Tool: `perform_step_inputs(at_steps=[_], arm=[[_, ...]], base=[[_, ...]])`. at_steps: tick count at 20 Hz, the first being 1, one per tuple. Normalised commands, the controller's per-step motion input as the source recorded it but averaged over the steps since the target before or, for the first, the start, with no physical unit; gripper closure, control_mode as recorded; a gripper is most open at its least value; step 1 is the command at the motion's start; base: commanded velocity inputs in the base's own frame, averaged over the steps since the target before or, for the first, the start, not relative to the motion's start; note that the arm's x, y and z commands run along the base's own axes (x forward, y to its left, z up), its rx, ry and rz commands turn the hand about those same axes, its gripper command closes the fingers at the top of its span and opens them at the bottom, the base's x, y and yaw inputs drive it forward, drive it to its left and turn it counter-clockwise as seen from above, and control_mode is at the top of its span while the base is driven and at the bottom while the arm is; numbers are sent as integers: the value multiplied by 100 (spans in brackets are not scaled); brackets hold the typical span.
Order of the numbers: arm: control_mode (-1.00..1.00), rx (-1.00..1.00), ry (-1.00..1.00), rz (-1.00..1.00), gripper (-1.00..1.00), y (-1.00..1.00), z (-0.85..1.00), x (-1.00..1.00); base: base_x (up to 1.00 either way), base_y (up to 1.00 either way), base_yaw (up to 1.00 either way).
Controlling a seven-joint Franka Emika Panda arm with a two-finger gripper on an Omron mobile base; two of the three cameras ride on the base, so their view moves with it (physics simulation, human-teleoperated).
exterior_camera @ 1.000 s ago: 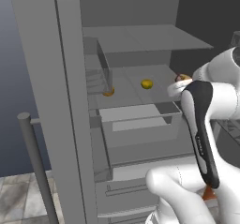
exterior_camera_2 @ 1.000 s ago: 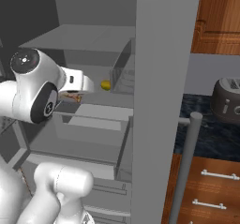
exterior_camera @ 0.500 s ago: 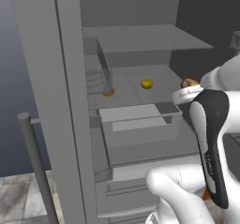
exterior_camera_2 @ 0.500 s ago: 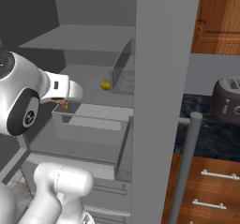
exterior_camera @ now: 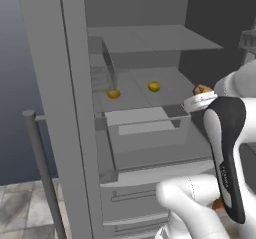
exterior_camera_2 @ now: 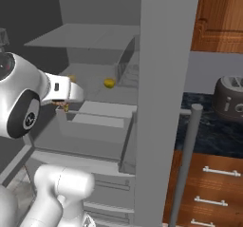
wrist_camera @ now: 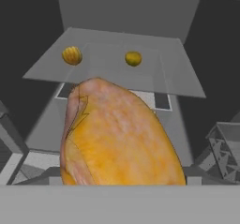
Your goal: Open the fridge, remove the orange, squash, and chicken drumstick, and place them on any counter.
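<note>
Clearly the tool (exterior_camera_2: 63, 105) grasps the chicken drumstick (wrist_camera: 119, 136), just outside the open fridge (exterior_camera: 65, 108), whose grey shelf (wrist_camera: 183, 85) carries two small yellow rounds. Black tabletop (exterior_camera_2: 209, 131) beside wooden cabinets (exterior_camera_2: 220, 17).

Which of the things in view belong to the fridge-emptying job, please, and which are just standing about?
Part of the job:
- fridge, doors open
- chicken drumstick, close in front of the gripper
- two small yellow-orange pieces on the shelf
- black counter

Standing about:
- toaster
- wooden drawers
</note>
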Motion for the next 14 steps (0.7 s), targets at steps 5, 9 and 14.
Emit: perform_step_inputs(at_steps=[5,9,14], arm=[[100,0,0,0,100,0,0,0],[100,0,0,0,100,0,0,0],[100,0,0,0,100,0,0,0]], base=[[-100,-9,-1],[-100,-24,-4],[-100,-35,-7]])
